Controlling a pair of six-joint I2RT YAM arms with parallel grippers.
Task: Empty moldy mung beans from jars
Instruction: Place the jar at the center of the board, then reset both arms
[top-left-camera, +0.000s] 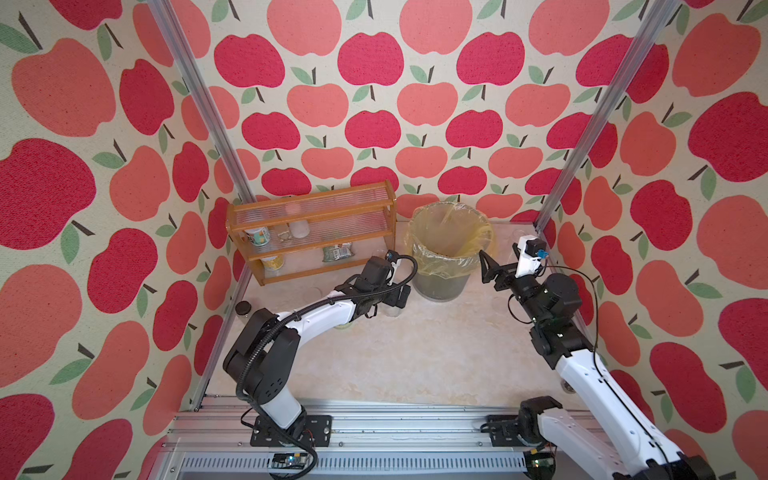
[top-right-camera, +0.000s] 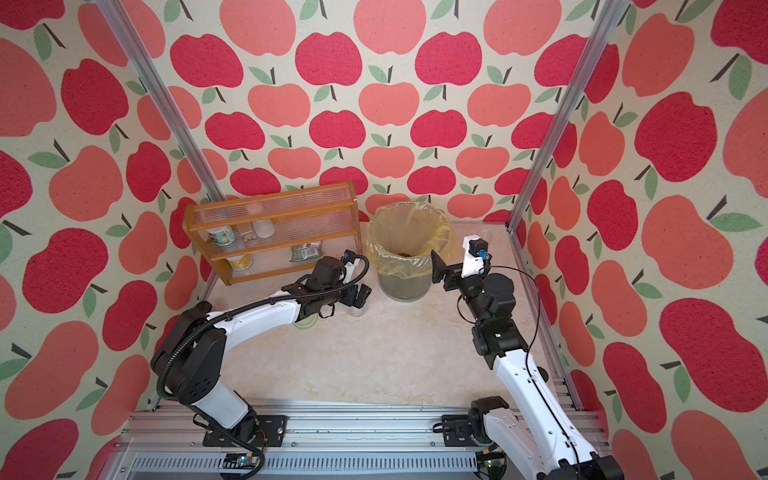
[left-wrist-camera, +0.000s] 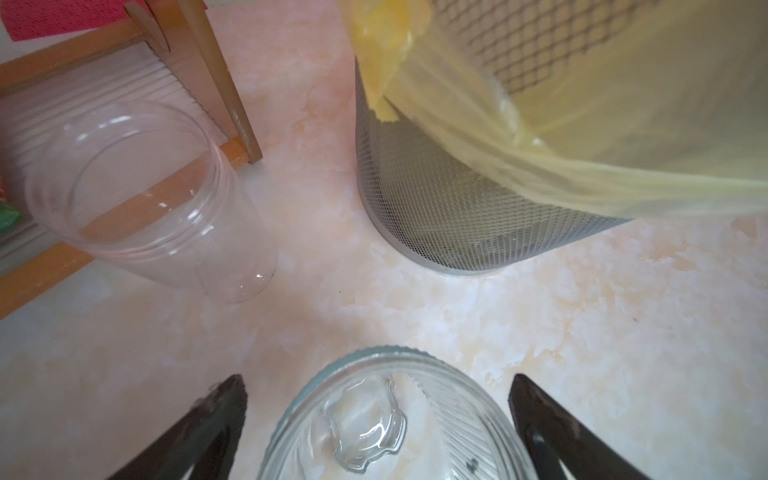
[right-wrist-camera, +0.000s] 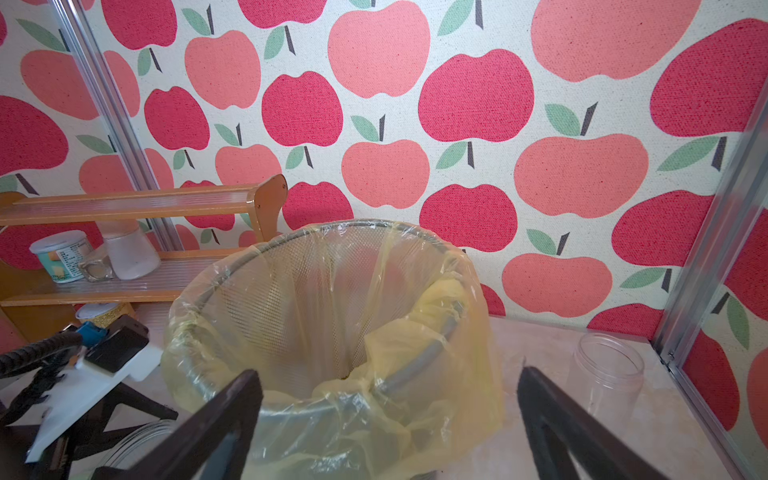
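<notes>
My left gripper (left-wrist-camera: 376, 380) is open and straddles a squat ribbed glass jar (left-wrist-camera: 386, 424) that stands empty on the table; both fingers stand clear of its wall. In both top views this gripper (top-left-camera: 397, 295) (top-right-camera: 359, 295) hangs low, left of the bin. A short clear jar (left-wrist-camera: 153, 199) stands empty by the rack. Another clear jar (right-wrist-camera: 609, 374) stands empty near the back right corner. Dull green mung beans (top-right-camera: 405, 252) lie inside the bin's bag. My right gripper (right-wrist-camera: 386, 372) (top-left-camera: 488, 270) is open and empty, just right of the bin's rim.
A mesh bin (top-left-camera: 415, 249) (left-wrist-camera: 436, 208) lined with a yellow bag stands at the back centre. A wooden rack (top-left-camera: 311, 216) with tubs and a packet stands at the back left. A pale green lid (top-right-camera: 305, 324) lies under my left arm. A small dark-capped jar (top-left-camera: 243, 309) stands by the left wall.
</notes>
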